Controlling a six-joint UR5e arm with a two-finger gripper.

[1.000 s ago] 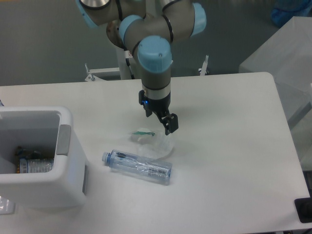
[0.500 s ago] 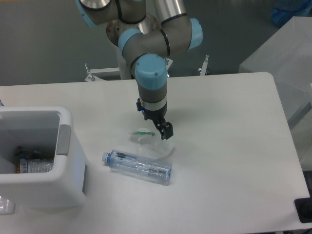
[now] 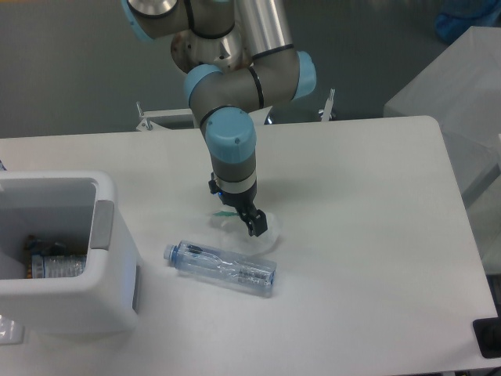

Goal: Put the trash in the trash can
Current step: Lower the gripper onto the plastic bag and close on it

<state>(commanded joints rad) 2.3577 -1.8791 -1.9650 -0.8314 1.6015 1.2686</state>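
Observation:
A clear plastic bottle [image 3: 225,267] with a pale blue cap lies on its side on the white table, cap pointing left. Just behind it lies a thin see-through wrapper [image 3: 264,238]; its green bit is only partly hidden by the gripper. My gripper [image 3: 238,214] points down with its fingers spread open, low over the wrapper. One dark fingertip [image 3: 257,224] shows on the wrapper; whether it touches is unclear. The white trash can [image 3: 103,223] stands at the left edge, well left of the gripper.
Inside the trash can lie another bottle and dark scraps [image 3: 53,263]. A pale covered block [image 3: 462,86] stands off the table's right side. A small black object [image 3: 489,337] sits at the lower right corner.
The gripper has moved left and down, from behind and right of the wrapper to right over it. Bottle, wrapper and trash can have stayed put.

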